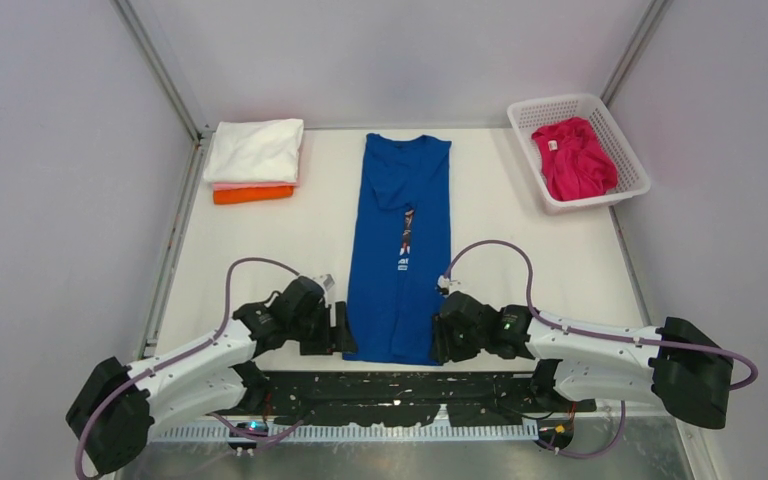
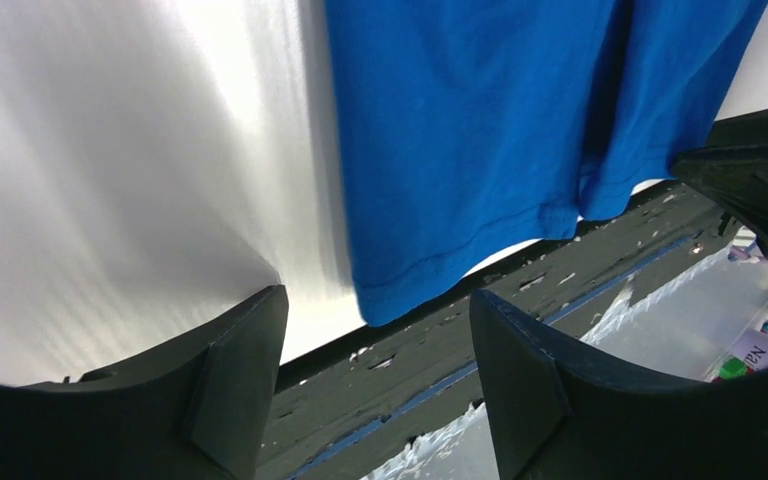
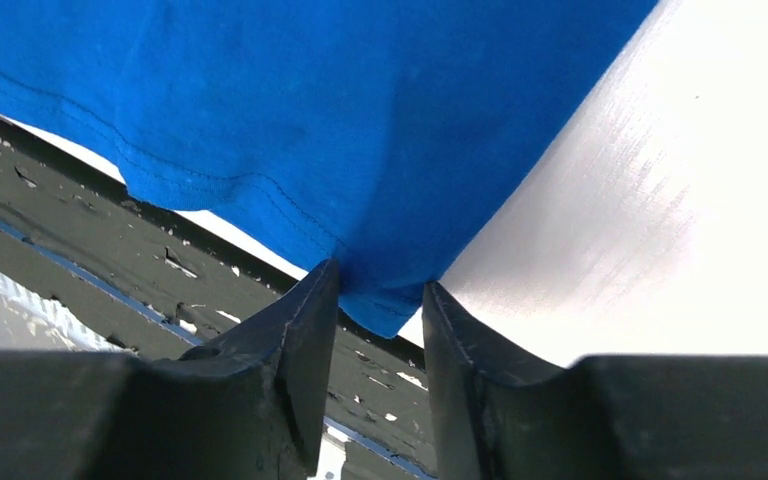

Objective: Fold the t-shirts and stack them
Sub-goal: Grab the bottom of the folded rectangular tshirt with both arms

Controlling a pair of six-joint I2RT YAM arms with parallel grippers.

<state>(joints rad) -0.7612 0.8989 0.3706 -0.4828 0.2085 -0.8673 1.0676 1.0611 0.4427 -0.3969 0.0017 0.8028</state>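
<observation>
A royal blue t-shirt (image 1: 400, 250) lies in the middle of the table, folded lengthwise into a narrow strip, with its collar far and its hem at the near edge. My left gripper (image 1: 345, 335) is open just off the hem's left corner (image 2: 390, 290) and holds nothing. My right gripper (image 1: 438, 340) is at the hem's right corner (image 3: 385, 300). Its jaws are narrowed with the corner between the fingertips, a gap still showing. A folded stack stands at the back left: white tee (image 1: 255, 150) on top, then pale pink (image 1: 250, 185), then orange (image 1: 252, 194). A crumpled magenta tee (image 1: 575, 160) lies in the basket.
The white lattice basket (image 1: 620, 135) stands at the back right. A black taped strip (image 1: 400, 385) runs along the near table edge under both grippers. Frame posts and grey walls close in the table on the left, right and back.
</observation>
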